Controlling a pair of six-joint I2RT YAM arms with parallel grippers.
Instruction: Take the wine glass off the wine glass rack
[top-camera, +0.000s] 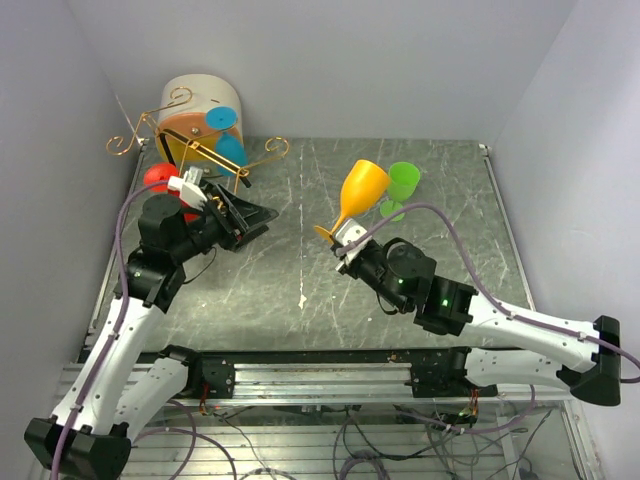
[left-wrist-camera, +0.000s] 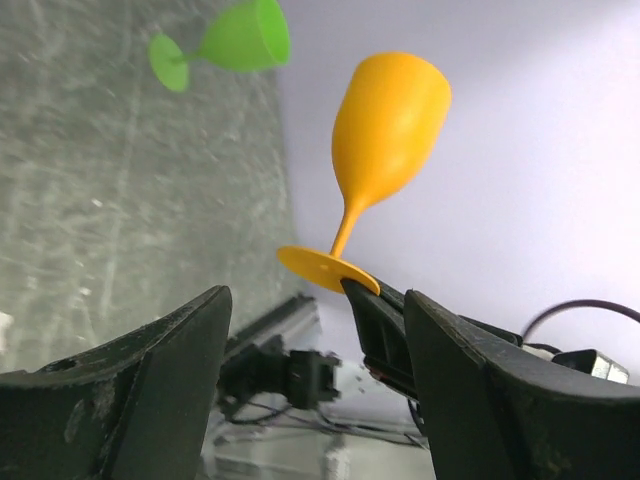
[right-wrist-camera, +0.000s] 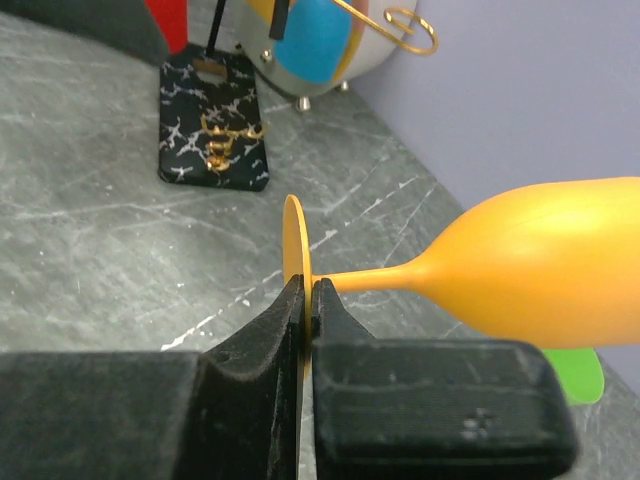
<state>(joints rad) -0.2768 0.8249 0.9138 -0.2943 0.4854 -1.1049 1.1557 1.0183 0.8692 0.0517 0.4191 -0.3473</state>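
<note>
My right gripper (top-camera: 340, 238) is shut on the flat foot of an orange wine glass (top-camera: 362, 190) and holds it above the table, bowl toward the back. In the right wrist view the fingertips (right-wrist-camera: 295, 300) pinch the foot's edge, and the glass (right-wrist-camera: 540, 265) points right. The gold wire rack (top-camera: 190, 140) stands at the back left; its black speckled base (right-wrist-camera: 213, 130) shows in the right wrist view. My left gripper (top-camera: 262, 214) is open and empty beside the rack. It (left-wrist-camera: 315, 300) faces the orange glass (left-wrist-camera: 385, 130).
A green wine glass (top-camera: 402, 185) stands upright on the table at the back right. A cream drum (top-camera: 200, 100) stands behind the rack. A red glass (top-camera: 160, 180) and blue glasses (top-camera: 230, 150) are at the rack. Walls close in on three sides.
</note>
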